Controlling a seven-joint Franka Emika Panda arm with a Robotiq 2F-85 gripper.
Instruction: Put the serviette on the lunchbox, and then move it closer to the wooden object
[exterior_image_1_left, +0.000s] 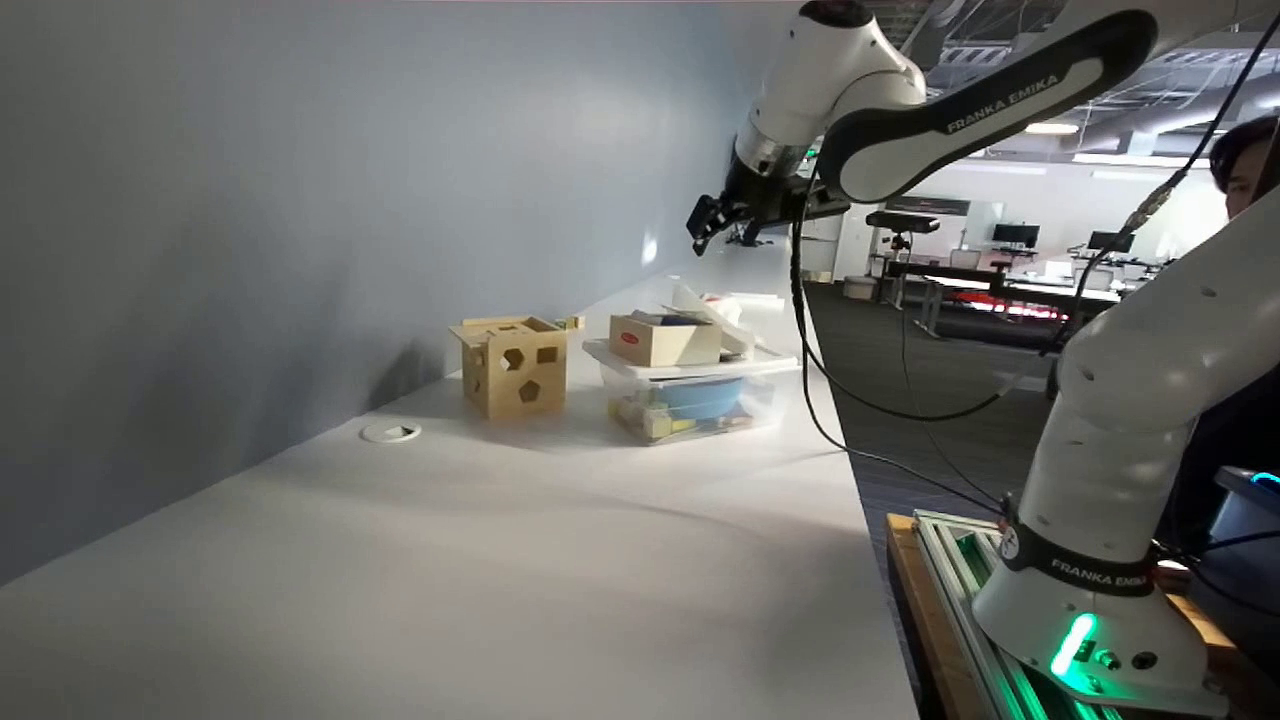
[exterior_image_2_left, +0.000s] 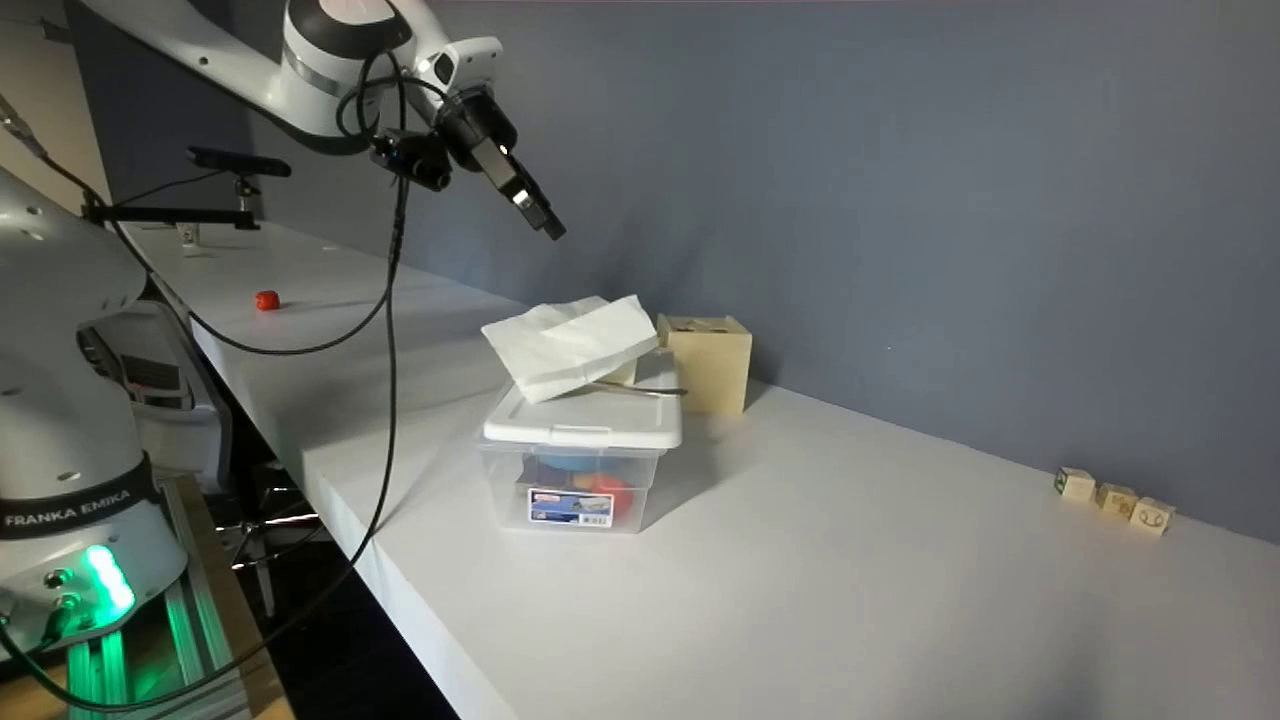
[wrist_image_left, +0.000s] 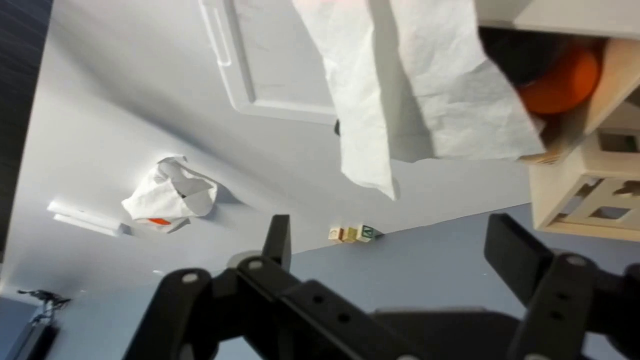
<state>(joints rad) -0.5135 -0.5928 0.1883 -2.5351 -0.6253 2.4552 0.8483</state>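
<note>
Left to right in an exterior view: 1 Franka arm (exterior_image_2_left: 55, 340); 1 red object (exterior_image_2_left: 267, 300), too small to name; 2 fingers (wrist_image_left: 279, 240), up above the surface (exterior_image_2_left: 850, 600), spread wide apart per wrist view. 1 serviette (exterior_image_2_left: 575, 345), white, creased, tilted, on top of the lunchbox (exterior_image_2_left: 590, 458); can't tell if it leans on the small open box (exterior_image_1_left: 685, 345) there or lies over it. 1 lunchbox, clear plastic, white lid (exterior_image_2_left: 605, 425), blue and red contents showing through. 1 small open box on that lid, orange object (wrist_image_left: 557, 87) inside. 1 slim rod (exterior_image_2_left: 655, 390) over the lid, poking out past the serviette. 1 wooden shape-sorter cube (exterior_image_2_left: 710, 365), holes in its faces, near the lunchbox, gap between them. 3 alphabet blocks (exterior_image_2_left: 1117, 499), in a row by the wall (exterior_image_2_left: 900, 200). Wrist view adds 1 crumpled white paper (wrist_image_left: 157, 200) with a reddish patch, left of the blocks. Surface: white, 1 round grommet (exterior_image_1_left: 390, 432) near the wall. Wall grey-blue. Room: office, dark floor (exterior_image_1_left: 870, 335), 2 monitors (exterior_image_1_left: 1015, 236), 1 waste bin (exterior_image_1_left: 858, 288), 1 person (exterior_image_1_left: 1245, 170) cut off at the right edge.
</note>
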